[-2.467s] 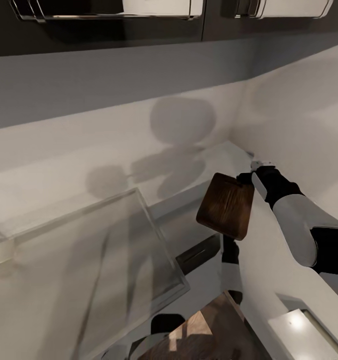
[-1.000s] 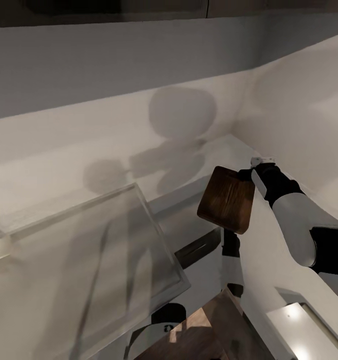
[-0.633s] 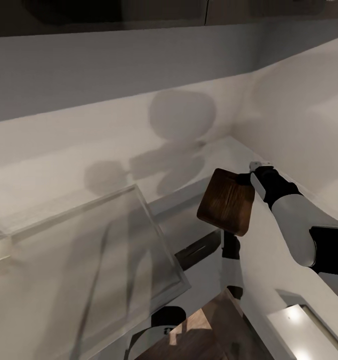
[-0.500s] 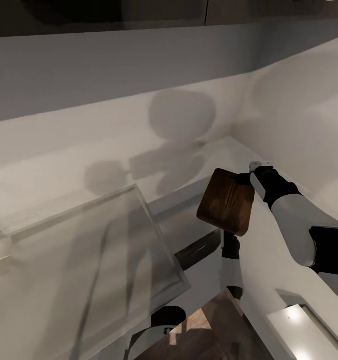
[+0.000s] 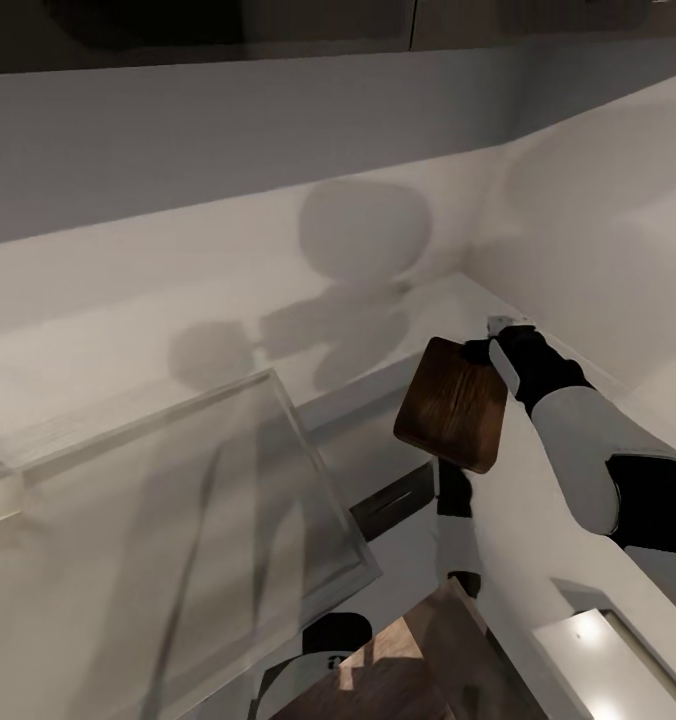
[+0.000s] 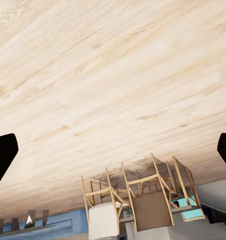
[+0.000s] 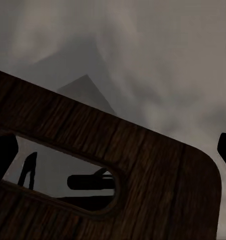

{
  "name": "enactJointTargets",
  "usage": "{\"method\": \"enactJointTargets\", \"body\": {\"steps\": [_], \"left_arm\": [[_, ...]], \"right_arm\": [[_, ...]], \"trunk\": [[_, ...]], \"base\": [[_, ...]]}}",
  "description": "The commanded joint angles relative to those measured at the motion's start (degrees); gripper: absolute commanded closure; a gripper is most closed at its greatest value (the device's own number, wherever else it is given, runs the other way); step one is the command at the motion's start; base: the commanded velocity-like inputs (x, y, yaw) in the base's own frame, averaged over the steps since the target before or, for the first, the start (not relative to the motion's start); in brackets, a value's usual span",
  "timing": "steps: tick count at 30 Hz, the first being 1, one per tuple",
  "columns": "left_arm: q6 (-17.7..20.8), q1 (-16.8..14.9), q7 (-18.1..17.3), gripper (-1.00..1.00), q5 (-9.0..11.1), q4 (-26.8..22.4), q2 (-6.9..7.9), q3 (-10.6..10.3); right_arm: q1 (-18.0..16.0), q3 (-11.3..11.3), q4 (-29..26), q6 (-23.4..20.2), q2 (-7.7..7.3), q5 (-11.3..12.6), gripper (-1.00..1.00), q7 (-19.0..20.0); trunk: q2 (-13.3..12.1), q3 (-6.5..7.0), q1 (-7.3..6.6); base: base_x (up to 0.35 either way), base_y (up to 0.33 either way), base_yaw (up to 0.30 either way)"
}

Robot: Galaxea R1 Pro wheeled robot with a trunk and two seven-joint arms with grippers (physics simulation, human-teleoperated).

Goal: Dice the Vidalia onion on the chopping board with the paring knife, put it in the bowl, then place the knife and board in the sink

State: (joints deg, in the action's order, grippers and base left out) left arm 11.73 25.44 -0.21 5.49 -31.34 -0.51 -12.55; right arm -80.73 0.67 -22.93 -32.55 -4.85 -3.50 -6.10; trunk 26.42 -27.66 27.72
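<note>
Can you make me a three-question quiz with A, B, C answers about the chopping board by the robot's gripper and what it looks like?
1. Where is the chopping board?
A. Lying flat in the sink
B. On the countertop by the right gripper
C. On the floor

2. What colour is the board?
A. Dark brown
B. Bright green
C. White

3. How does the left gripper look in its wrist view?
A. Shut on a knife
B. Shut on a bowl
C. Open, with nothing between its jaws

Answers:
1. B, because the head view shows the board staying still on the grey countertop while the right arm moves.
2. A, because its wood grain is dark brown in the head and right wrist views.
3. C, because the two dark jaws sit far apart with pale wooden floor showing between them.
</note>
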Motion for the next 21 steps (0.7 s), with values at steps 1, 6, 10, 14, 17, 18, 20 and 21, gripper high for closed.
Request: {"method": "enactJointTargets", "body": {"steps": [1,6,10,14,17,18,20,21], "left_arm": [[0.4,0.0,0.0,-1.0,0.6,-0.2,0.03,-0.1],[0.4,0.0,0.0,-1.0,0.6,-0.1,0.04,-0.1],[0.4,0.0,0.0,-1.0,0.6,0.0,0.07,-0.1],[0.4,0.0,0.0,-1.0,0.6,0.0,0.07,-0.1],[0.4,0.0,0.0,-1.0,0.6,0.0,0.08,-0.1],[0.4,0.0,0.0,-1.0,0.6,0.0,0.08,-0.1],[0.4,0.0,0.0,-1.0,0.6,0.0,0.08,-0.1],[0.4,0.0,0.1,-1.0,0.6,0.0,0.06,-0.1]], "right_arm": [[0.0,0.1,-0.4,-0.3,0.12,-0.4,-1.0,0.0],[0.0,0.1,-1.5,-0.3,0.29,-0.4,-1.0,0.0],[0.0,0.1,-1.5,-0.3,0.28,-0.4,-1.0,0.0],[0.0,0.1,-1.3,-0.3,0.28,-0.4,-1.0,0.0],[0.0,0.1,-1.2,-0.3,0.23,-0.5,-1.0,0.0],[0.0,0.1,-1.2,-0.4,0.2,-0.6,-1.0,0.0],[0.0,0.1,-1.2,-0.4,0.06,-0.6,-1.0,0.0],[0.0,0.1,-1.2,-0.5,-0.15,-0.6,-1.0,0.0]], "trunk": [[0.1,-0.07,0.03],[0.1,-0.07,0.03],[0.1,-0.07,0.03],[0.1,-0.07,0.03],[0.1,-0.07,0.03],[0.1,-0.07,0.03],[0.1,-0.07,0.03],[0.1,-0.07,0.03]], "base": [[0.0,0.0,0.0],[0.0,0.0,0.0],[0.0,0.0,0.0],[0.0,0.0,0.0],[0.0,0.0,0.0],[0.0,0.0,0.0],[0.0,0.0,0.0],[0.0,0.0,0.0]]}}
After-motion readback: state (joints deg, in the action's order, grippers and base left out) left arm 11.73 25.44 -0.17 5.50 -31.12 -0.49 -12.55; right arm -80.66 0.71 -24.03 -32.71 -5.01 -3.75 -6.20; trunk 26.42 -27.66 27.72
